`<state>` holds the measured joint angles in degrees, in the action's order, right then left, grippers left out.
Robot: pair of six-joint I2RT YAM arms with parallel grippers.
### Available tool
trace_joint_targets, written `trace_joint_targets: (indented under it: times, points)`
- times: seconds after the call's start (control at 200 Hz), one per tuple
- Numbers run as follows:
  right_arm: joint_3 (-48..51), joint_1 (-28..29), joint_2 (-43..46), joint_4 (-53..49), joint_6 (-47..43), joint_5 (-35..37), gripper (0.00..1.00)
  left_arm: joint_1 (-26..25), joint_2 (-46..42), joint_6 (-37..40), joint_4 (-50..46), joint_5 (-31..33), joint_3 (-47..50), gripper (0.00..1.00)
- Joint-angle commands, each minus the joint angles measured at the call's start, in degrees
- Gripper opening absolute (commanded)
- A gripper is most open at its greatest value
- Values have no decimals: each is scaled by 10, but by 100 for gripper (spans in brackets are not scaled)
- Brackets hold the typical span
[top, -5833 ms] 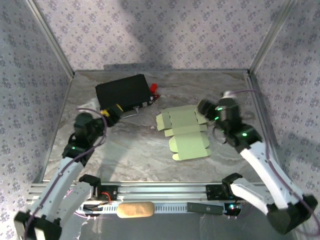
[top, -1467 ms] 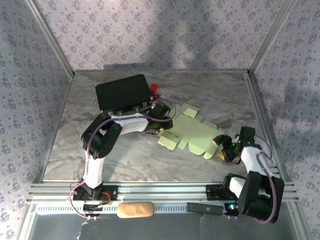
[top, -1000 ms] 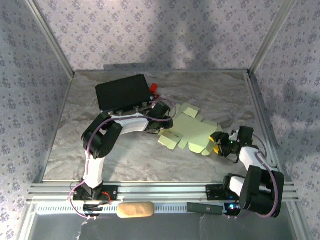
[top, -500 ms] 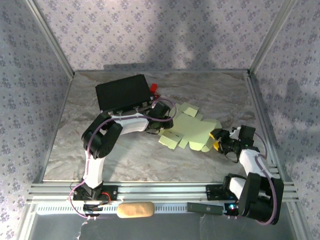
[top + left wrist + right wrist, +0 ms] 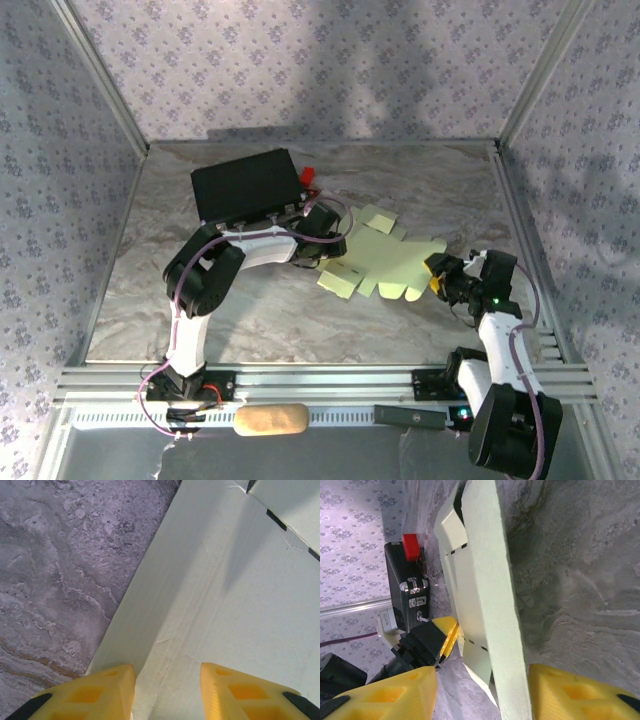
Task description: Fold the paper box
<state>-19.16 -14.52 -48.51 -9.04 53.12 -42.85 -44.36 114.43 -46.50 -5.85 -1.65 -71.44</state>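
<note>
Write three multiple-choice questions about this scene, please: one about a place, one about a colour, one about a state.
1. Where does the black case lie?
A. at the far left of the table
B. at the near right corner
C. hanging on the back wall

2. What colour is the paper box?
A. white
B. pale green
C. brown

3. How is the right gripper?
A. open, with a raised edge of the box between its jaws
B. shut on the case
C. shut on nothing

Answers:
1 A: the top view shows it far back on the left.
2 B: the top view shows pale green card.
3 A: the right wrist view shows the jaws apart beside the raised edge.
</note>
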Motion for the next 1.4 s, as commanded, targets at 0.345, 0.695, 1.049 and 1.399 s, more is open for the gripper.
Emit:
trace_joint_targets:
  times: [0.345, 0.695, 1.049, 1.399]
  points:
    - [-3, 31, 14, -41, 19, 37, 4, 3, -6, 7, -52, 6, 7, 40]
    - [-165, 87, 11, -169, -7, 137, 0, -36, -184, 20, -109, 115, 19, 53]
    - [-625, 203, -122, -352, 18, 247, 0, -99, -443, 129, -133, 124, 61, 67]
    - [-707, 317, -175, -382, 36, 317, 0, -298, -377, 406, 6, 344, 61, 84]
